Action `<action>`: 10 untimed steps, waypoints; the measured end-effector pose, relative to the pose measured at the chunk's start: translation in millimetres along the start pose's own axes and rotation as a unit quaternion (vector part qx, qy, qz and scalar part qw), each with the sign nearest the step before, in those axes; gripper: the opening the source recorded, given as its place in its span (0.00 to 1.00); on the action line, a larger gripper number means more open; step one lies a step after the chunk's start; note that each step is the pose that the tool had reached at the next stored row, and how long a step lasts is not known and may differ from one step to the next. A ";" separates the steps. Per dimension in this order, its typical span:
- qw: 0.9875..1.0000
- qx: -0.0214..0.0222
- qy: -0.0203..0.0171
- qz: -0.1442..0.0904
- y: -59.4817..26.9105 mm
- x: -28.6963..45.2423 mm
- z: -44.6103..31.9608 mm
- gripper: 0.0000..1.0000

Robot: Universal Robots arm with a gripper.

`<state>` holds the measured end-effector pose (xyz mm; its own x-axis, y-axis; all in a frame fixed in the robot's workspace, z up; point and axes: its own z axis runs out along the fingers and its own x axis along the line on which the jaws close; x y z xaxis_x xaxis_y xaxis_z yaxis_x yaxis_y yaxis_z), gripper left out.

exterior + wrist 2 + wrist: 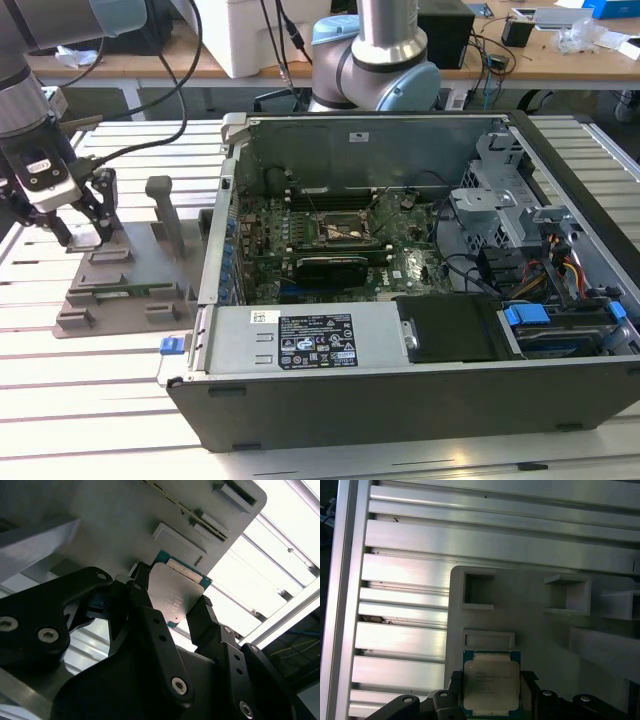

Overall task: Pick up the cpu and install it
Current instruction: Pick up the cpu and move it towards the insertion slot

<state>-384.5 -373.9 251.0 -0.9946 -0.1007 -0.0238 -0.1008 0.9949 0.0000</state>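
Your claw (82,232) hung at the exterior view's left, low over the grey holder block (130,280), and its two black fingers (145,605) were drawn narrow onto the cpu (175,592), one finger against each of two opposite edges. In both wrist views you could see the chip between those fingers, silver top facing the cameras with a thin green rim around it. In the first wrist view the cpu (491,685) lay just beside a shallow rectangular recess (489,639) in the holder, with two square pockets beyond it; whether the chip was touching the holder or just clear of it, you could not tell. The holder sat on the slatted aluminium surface (100,400), and a tilted upright post (165,210) rose from it just to the exterior view's right of the claw. Further right, well apart from the claw, the open computer case (400,400) lay on its side with the green motherboard (270,260) exposed. Near the middle of that board sat the square black socket (345,230) with its metal bracket. Right of it, a black cover (450,328) lay along the near wall of the case, then a blue tab (527,314) and a bundle of coloured cables (565,270) at the far right. Behind the case stood the arm's grey and light blue base (375,60).
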 end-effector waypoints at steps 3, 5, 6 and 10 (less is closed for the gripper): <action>1.000 -0.002 0.000 0.000 0.0 0.0 -0.9 0.55; 1.000 -0.003 0.000 0.000 0.0 0.0 -1.5 0.55; 1.000 -0.004 0.000 0.000 0.0 -0.1 -1.9 0.55; 1.000 -0.006 -0.001 0.000 0.0 -0.2 -7.0 0.55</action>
<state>-384.5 -373.9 258.0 -0.9946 -0.1005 -0.0250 -0.1008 0.9948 0.0113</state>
